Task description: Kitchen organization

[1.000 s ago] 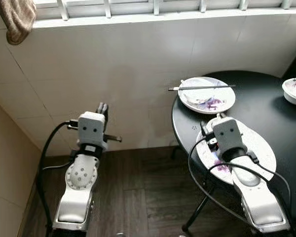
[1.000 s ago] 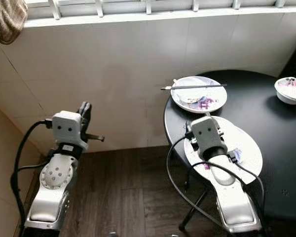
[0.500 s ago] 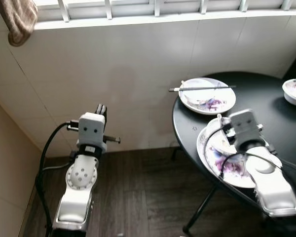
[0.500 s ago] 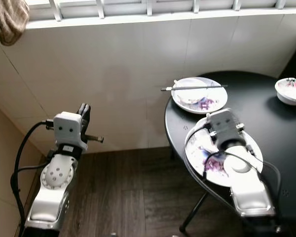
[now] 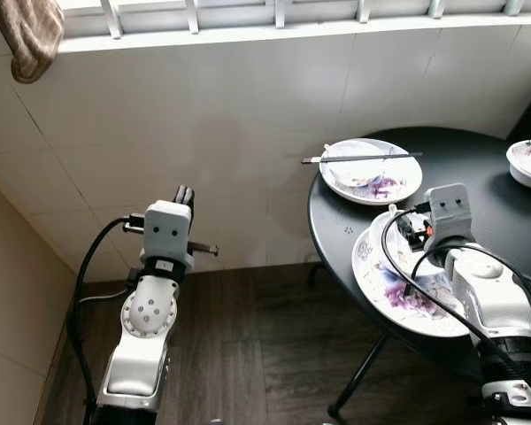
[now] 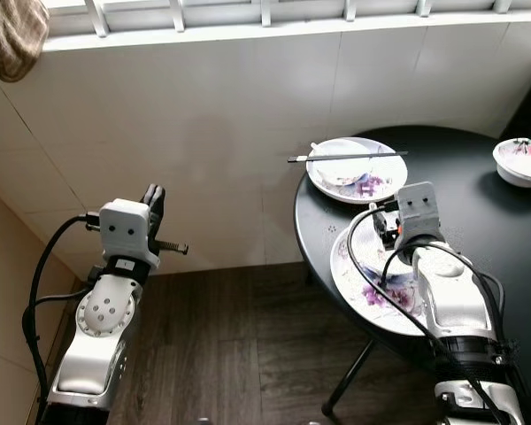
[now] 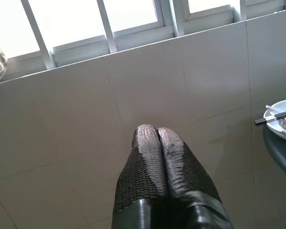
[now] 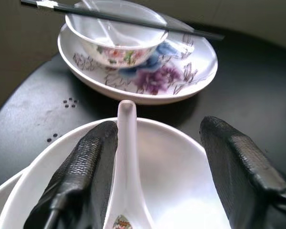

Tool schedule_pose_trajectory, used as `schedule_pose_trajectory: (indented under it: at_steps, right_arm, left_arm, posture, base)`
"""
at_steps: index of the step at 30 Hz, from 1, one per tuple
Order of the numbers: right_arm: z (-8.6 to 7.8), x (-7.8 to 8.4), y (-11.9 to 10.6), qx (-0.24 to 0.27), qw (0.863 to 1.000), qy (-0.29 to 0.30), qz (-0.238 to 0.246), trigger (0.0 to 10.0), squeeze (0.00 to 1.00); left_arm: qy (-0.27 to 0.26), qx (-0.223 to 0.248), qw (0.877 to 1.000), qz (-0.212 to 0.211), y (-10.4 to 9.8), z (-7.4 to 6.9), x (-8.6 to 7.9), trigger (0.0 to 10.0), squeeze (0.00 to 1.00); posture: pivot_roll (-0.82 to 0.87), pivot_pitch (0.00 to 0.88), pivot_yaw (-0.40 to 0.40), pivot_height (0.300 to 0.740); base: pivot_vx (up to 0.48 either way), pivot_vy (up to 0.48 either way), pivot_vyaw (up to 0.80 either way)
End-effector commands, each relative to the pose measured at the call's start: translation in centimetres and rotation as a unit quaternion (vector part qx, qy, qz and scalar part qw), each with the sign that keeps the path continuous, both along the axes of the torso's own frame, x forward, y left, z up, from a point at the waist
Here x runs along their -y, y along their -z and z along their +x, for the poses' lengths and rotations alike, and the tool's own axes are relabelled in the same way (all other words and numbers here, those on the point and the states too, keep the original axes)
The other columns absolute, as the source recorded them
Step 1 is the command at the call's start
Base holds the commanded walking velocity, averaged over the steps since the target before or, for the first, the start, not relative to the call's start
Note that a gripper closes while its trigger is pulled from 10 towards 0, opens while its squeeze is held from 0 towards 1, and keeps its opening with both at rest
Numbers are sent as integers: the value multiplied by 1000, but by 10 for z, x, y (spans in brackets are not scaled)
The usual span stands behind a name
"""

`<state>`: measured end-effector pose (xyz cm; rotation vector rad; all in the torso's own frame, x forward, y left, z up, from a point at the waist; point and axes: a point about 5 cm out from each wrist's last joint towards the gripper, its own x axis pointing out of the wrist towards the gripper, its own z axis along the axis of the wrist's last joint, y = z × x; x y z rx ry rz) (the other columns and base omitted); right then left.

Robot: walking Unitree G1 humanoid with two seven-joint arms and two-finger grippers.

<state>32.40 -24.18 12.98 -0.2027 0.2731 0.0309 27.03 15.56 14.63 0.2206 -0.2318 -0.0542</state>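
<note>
Table point(image 5: 478, 168): round, black, set against the tiled wall below the window. On its near edge lies a large flowered plate point(image 5: 398, 297) carrying a white bowl point(image 8: 181, 191) with a white spoon point(image 8: 125, 157) in it. Behind it stands a second plate point(image 5: 405, 183) with a small bowl point(image 8: 115, 36) and chopsticks point(image 5: 363, 158) laid across. Another bowl point(image 5: 529, 162) sits at the far right edge.

Change noted: over the last second the right arm has swung rightward off the large plate, uncovering its pattern, and the right gripper point(image 8: 157, 171) now sits low over the white bowl. Its fingers point(image 8: 86, 167) are spread wide, holding nothing, one lying just beside the spoon handle. Judgement: this sets up a grasp on the bowl or spoon; clearing has not yet begun.

Left gripper point(image 7: 157, 157): unchanged, fingers pressed together and empty, pointed at the wall, well apart from the table.

Obscured: the bowl's near rim is cut off; whether the finger touches the spoon cannot be told.
</note>
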Motion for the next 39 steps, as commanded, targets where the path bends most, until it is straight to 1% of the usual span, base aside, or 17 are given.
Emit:
schedule_pose_trajectory:
  at_steps: [1, 4, 10, 19, 21, 28, 29, 30, 31, 32, 33, 34, 35, 36, 37, 38, 39]
  right_arm:
    - [4, 5, 0, -11, 1000, 1, 26, 10000, 0]
    - [7, 3, 4, -28, 998, -8, 53, 10000, 0]
    - [14, -1, 8, -43, 997, -21, 68, 10000, 0]
    - [15, 3, 24, -82, 992, -8, 94, 10000, 0]
    - [18, 5, 26, -92, 989, -4, 114, 10000, 0]
    - [21, 5, 29, -102, 991, -8, 89, 10000, 0]
    - [21, 7, 31, -104, 992, -8, 65, 10000, 0]
    - [20, 10, 34, -109, 993, 0, 55, 8941, 0]
    - [20, 10, 35, -110, 992, 2, 57, 6471, 0]
    - [19, 11, 36, -112, 992, 3, 57, 6471, 0]
    - [19, 11, 38, -116, 992, 2, 53, 4667, 0]
    - [19, 11, 38, -116, 992, 2, 53, 4667, 0]
    - [19, 11, 39, -117, 992, 2, 52, 3412, 0]
    - [18, 11, 40, -119, 992, 1, 48, 1137, 0]
    - [18, 11, 40, -119, 992, 1, 48, 1137, 0]
    - [18, 12, 42, -121, 992, 3, 44, 0, 0]
    - [18, 12, 43, -120, 992, 3, 42, 0, 0]
  left_arm:
    - [-6, -2, 1000, 4, 1, 1, -2, 10000, 0]
    - [-6, -1, 1000, 5, 0, 2, -2, 10000, 0]
    - [-6, 1, 1000, 6, -1, 3, -2, 10000, 0]
    - [-8, 0, 1000, 8, -1, 3, -3, 10000, 0]
    - [-7, -1, 1000, 8, -1, 3, -3, 10000, 0]
    - [-7, -2, 1000, 9, -1, 4, -2, 10000, 0]
    - [-7, -2, 1000, 8, -1, 4, -2, 10000, 0]
    - [-7, -3, 1000, 8, 0, 4, -2, 10000, 0]
    - [-8, -4, 1000, 8, 0, 4, -2, 10000, 0]
    - [-8, -4, 1000, 8, 1, 3, -2, 10000, 0]
    - [-8, -5, 1000, 7, 1, 3, -2, 10000, 0]
    - [-8, -5, 1000, 7, 1, 3, -2, 10000, 0]
    - [-9, -5, 1000, 7, 1, 3, -2, 10000, 0]
    - [-10, -5, 1000, 7, 1, 3, -2, 10000, 0]
    - [-10, -5, 1000, 7, 1, 3, -2, 10000, 0]
    - [-10, -6, 1000, 6, 1, 3, -3, 10000, 0]
    - [-10, -7, 1000, 6, 2, 3, -3, 10000, 0]
  posture:
    - [-12, 13, 7, 740]
    - [-8, 10, 5, 740]
    - [1, 7, 6, 740]
    - [7, 13, 7, 740]
    - [7, 13, 7, 740]
    - [7, 15, 8, 740]
    - [10, 16, 5, 740]
    - [12, 18, 4, 740]
    - [12, 18, 4, 740]
    - [12, 18, 4, 740]
    - [14, 19, 1, 740]
    - [14, 19, 1, 740]
    - [14, 19, 1, 740]
    - [15, 19, 0, 740]
    - [15, 19, 0, 740]
    - [13, 20, 0, 740]
    - [13, 20, 0, 740]
  base:
    - [0, 0, 0]
    - [0, 0, 0]
    - [0, 0, 0]
    - [0, 0, 0]
    - [0, 0, 0]
    - [0, 0, 0]
    - [0, 0, 0]
    - [0, 0, 0]
    - [0, 0, 0]
    - [0, 0, 0]
    - [0, 0, 0]
    - [0, 0, 0]
    - [0, 0, 0]
    - [0, 0, 0]
    - [0, 0, 0]
    - [0, 0, 0]
    - [0, 0, 0]
